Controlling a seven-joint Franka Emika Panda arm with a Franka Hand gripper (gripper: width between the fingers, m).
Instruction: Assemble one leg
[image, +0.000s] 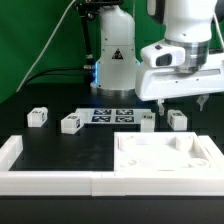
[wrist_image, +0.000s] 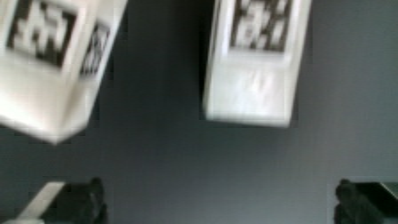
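Now, tool (wrist_image: 221, 200) spread wide, empty, hanging over two legs.
The small white plastic block leg (wrist_image: 253, 68) with its black-and-white square tag rests on the black bench (image: 60, 145), near the wide white socketed panel (image: 165, 155), not yet centred between my fingers (wrist_image: 71, 200). I reckon I should centre over it, square the fingers to its flat sides, and descend clear of the neighbouring white block (wrist_image: 63, 70).

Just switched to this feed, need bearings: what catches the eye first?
The open gripper hangs above two legs on the exterior view's right; the wrist view shows both close up. The white panel lies before them; two more legs sit on the exterior view's left.
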